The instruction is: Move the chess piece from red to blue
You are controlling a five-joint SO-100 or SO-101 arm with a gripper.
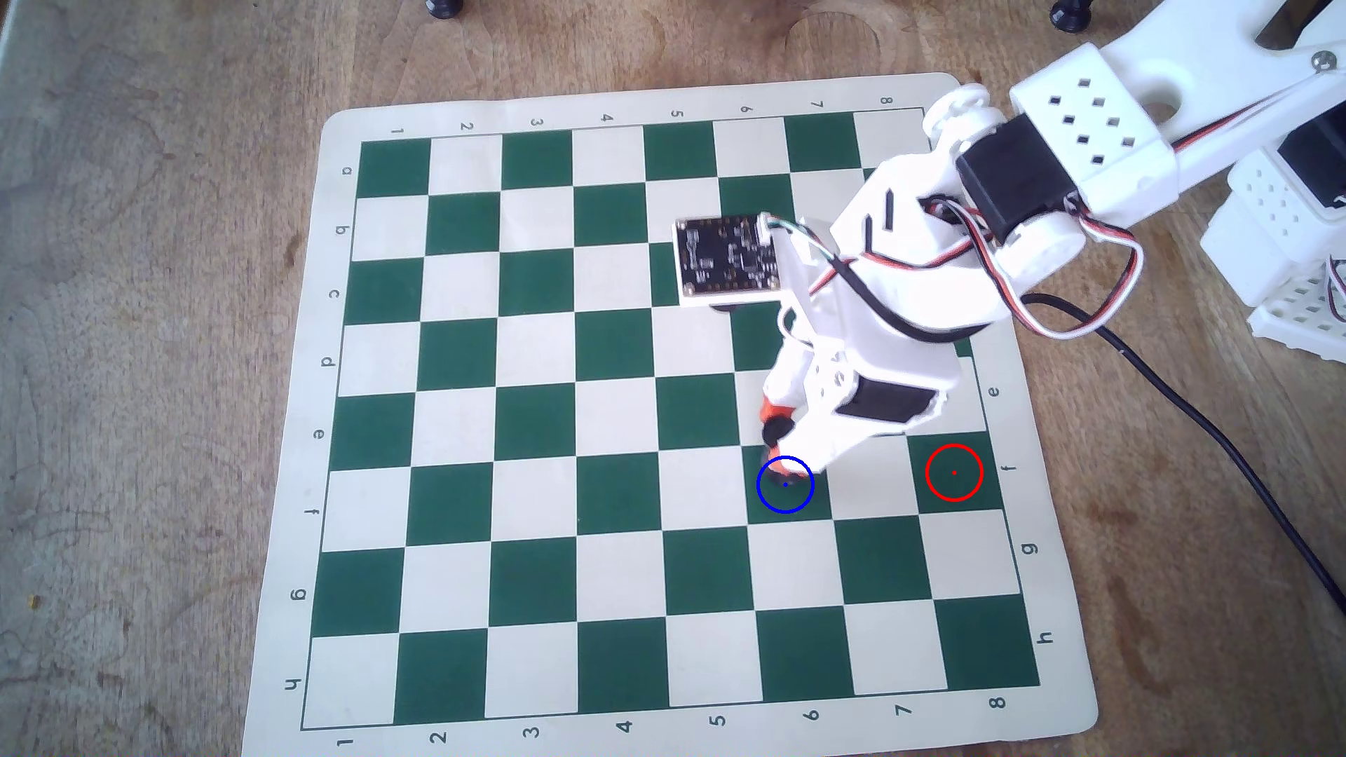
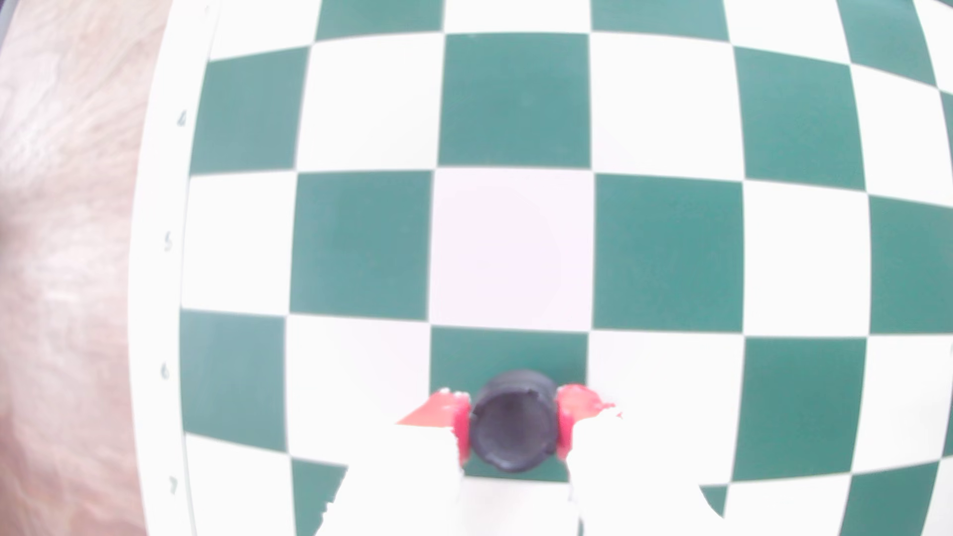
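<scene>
Rook [image 2: 514,421], black and clamped between the red-tipped fingers [image 2: 570,420], hangs over the green square holding the blue circle [image 1: 785,485]. Judged best: lower straight down onto the circle's centre dot, then release. The red circle [image 1: 954,472], two squares right of blue overhead, lies bare. Nothing blocks the chessboard [image 1: 510,437] nearby.

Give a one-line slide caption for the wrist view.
Red-padded gripper shut on the black rook above a green square of the chessboard.

Black rook [image 2: 514,430], red-tipped white hand [image 2: 514,428], green-and-cream checkered board [image 1: 539,437].
</scene>
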